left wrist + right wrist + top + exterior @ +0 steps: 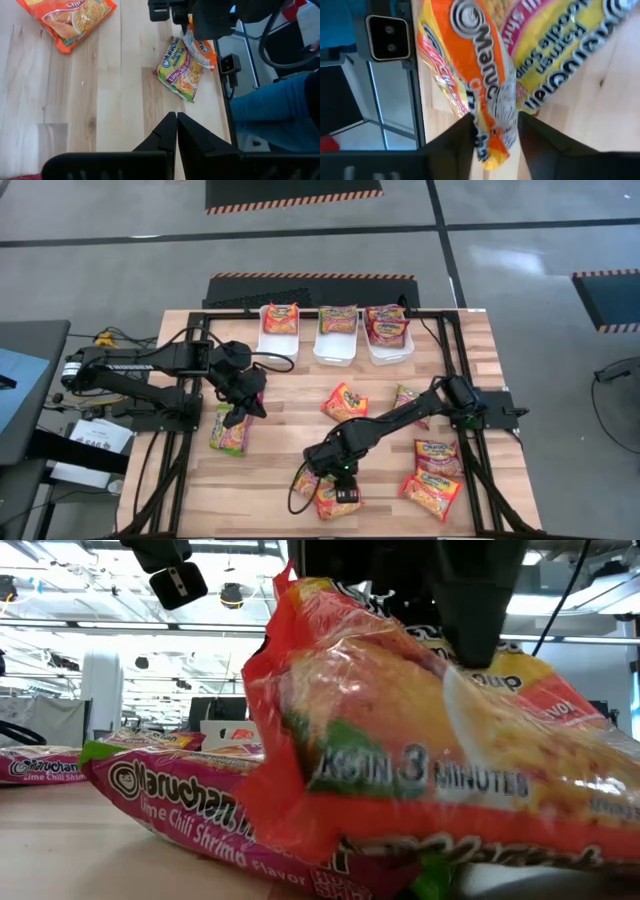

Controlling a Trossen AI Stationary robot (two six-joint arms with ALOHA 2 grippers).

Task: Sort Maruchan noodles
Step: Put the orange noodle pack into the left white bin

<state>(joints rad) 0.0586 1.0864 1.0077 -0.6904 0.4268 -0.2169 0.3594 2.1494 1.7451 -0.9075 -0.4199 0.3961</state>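
1. The right gripper [340, 492] is placed low over the bench [280, 470], near the front edge and about midway along it.
2. An orange packet [480, 100] is seen between its fingers [451, 142] in the right wrist view; the fingers are set on either side of the packet's end and touch it, but a firm clamp cannot be confirmed.
3. In the low view the orange packet is tilted, with one end raised under the gripper and the other end resting on a pink-and-green packet [190, 815].
4. The pink-and-green packet lies flat on the bench, partly beneath the orange one.
5. The left gripper [243, 402] is held over the left part of the bench with its fingers [165, 135] pressed together and nothing between them.
6. A green packet [230, 430] lies just beside the left gripper, towards the front.
7. Three white bins [336, 348] stand in a row at the back edge, each with packets inside.
8. Two more packets [345, 402] lie near the middle of the bench.
9. Two packets [432, 490] lie near the front right corner.
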